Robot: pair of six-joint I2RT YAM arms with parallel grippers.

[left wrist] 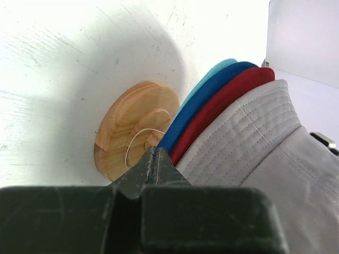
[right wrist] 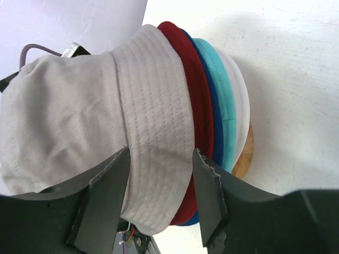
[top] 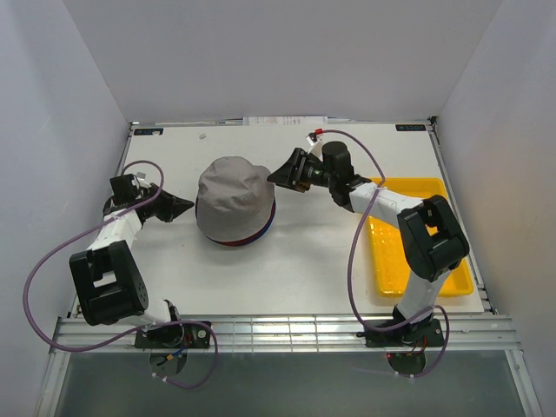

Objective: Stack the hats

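Observation:
The hats sit stacked on a round wooden stand (left wrist: 132, 124) at mid-table. The grey hat (top: 233, 193) is on top. Under it show the dark red (right wrist: 196, 90), navy blue (right wrist: 211, 114), teal (right wrist: 222, 90) and white (right wrist: 239, 95) brims. My left gripper (top: 180, 207) is shut and empty, its tips (left wrist: 155, 152) by the stand's base, just left of the stack. My right gripper (top: 276, 176) is open at the stack's right side. In the right wrist view the gripper (right wrist: 160, 156) has the grey brim (right wrist: 156, 121) lying between its fingers.
A flat yellow tray (top: 408, 261) lies at the right under my right arm. White walls close the table at the back and both sides. A metal rail (top: 287, 330) runs along the near edge.

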